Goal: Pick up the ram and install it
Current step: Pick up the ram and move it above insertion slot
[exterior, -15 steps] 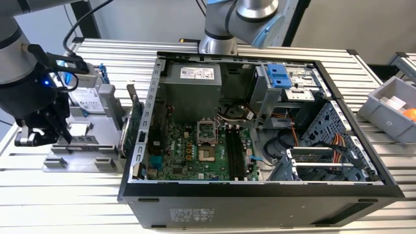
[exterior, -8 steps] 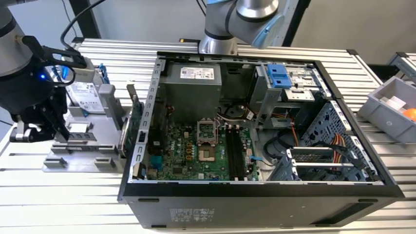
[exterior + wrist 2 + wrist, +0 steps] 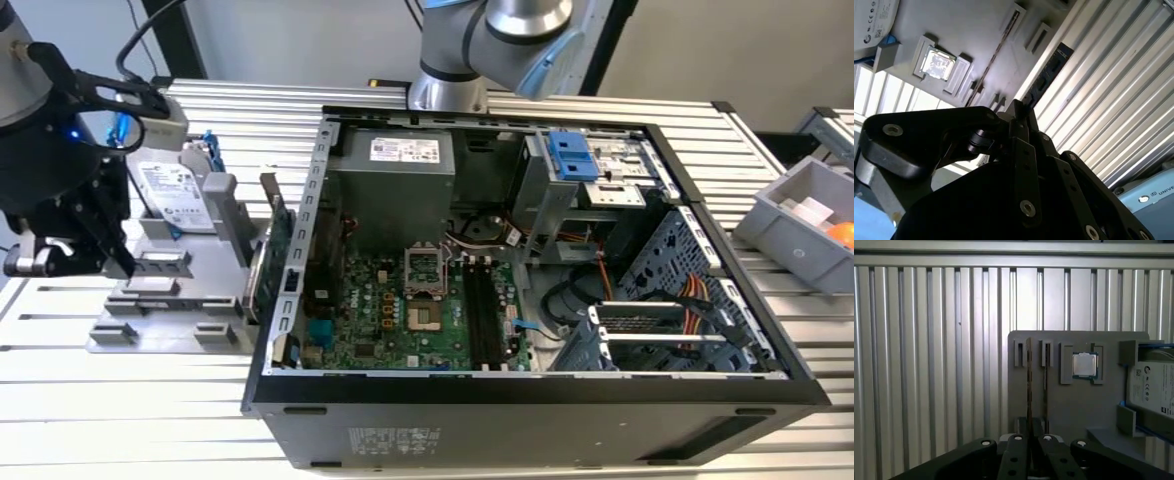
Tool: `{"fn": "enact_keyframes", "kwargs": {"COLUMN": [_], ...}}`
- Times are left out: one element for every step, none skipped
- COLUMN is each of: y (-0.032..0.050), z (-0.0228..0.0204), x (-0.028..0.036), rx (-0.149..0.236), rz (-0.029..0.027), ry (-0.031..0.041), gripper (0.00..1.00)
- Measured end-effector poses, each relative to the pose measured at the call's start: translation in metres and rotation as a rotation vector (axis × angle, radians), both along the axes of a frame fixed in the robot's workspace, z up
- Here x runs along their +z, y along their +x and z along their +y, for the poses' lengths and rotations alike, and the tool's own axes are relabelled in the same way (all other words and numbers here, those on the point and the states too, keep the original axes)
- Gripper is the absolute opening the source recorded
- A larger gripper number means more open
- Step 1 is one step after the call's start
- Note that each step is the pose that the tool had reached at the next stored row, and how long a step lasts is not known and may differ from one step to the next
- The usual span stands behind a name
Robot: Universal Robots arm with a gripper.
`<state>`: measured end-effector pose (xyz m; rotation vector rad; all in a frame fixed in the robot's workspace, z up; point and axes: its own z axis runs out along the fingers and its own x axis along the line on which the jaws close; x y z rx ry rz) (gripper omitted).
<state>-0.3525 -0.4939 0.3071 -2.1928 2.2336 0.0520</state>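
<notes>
The ram [image 3: 1029, 385] is a thin dark stick seen edge-on in the first wrist view, running out from between my fingers over the grey fixture [image 3: 1069, 410]. In the second wrist view the ram [image 3: 1050, 72] reaches past the fixture's edge over the ribbed table. My gripper [image 3: 1029, 437] [image 3: 1021, 112] is shut on its near end. In the exterior view my gripper [image 3: 60, 250] hangs above the fixture [image 3: 160, 300], at that view's left. The motherboard's long black slots [image 3: 483, 315] lie in the open computer case [image 3: 534, 400], well off toward that view's right.
A second thin stick [image 3: 1045, 385] stands in a fixture slot beside the held one. The fixture also carries a processor chip [image 3: 1085, 365] and a hard drive [image 3: 170, 195]. A green expansion card [image 3: 274, 265] stands by the case wall. A grey bin [image 3: 801, 220] sits at the exterior view's right.
</notes>
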Motion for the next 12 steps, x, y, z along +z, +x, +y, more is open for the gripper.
{"fn": "enact_keyframes", "kwargs": {"y": [0.0,0.0,-0.0001,-0.0001,0.0,0.0,0.0,0.0,0.0,0.0,0.0,0.0], "z": [0.0003,0.0006,0.001,0.0017,0.0023,0.0031,0.004,0.0051,0.0062,0.0074,0.0087,0.0101], "x": [0.0023,0.0046,0.0068,0.0089,0.0108,0.0127,0.0145,0.0165,0.0184,0.0204,0.0224,0.0243], "rx": [0.0,0.0,0.0,0.0,0.0,0.0,0.0,0.0,0.0,0.0,0.0,0.0], "rz": [0.0,0.0,0.0,0.0,0.0,-0.0001,-0.0002,-0.0002,-0.0001,0.0,0.0,0.0], "ry": [0.0,-0.0001,0.0,0.0,0.0001,0.0001,0.0001,0.0002,0.0001,0.0,0.0,0.0], "gripper": [0.0,0.0,0.0,0.0,0.0,0.0,0.0,0.0,0.0,0.0,0.0,0.0]}}
